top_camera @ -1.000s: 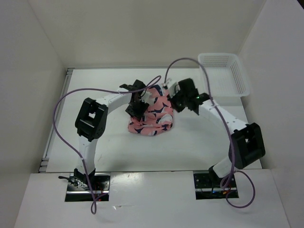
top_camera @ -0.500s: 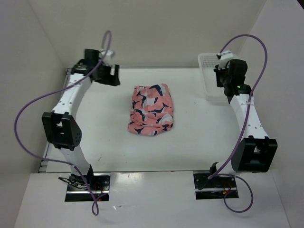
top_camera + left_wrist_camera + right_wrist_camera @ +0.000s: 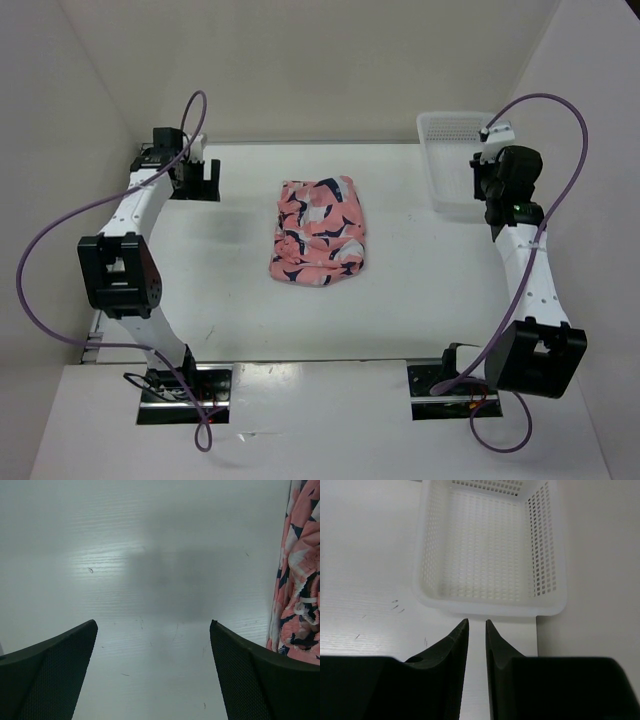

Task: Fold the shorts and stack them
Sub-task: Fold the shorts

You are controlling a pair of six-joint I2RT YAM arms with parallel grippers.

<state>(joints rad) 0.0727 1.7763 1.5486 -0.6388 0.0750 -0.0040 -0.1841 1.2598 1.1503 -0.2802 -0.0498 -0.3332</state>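
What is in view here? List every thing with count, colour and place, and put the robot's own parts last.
shorts: one, salmon pink with navy-and-white print, lying in a folded bundle at the middle of the table
basket: one, white perforated plastic, far right corner of the table, nothing in it
table: one, white, walled in by pale panels
cables: two, purple, one looping off each arm
left arm: one, white with black joints, along the table's left edge
right arm: one, same colours, along the right edge
left fingers: two, black, wide apart over bare table, left of the shorts
right fingers: two, black, a narrow gap apart, just before the basket, holding nothing
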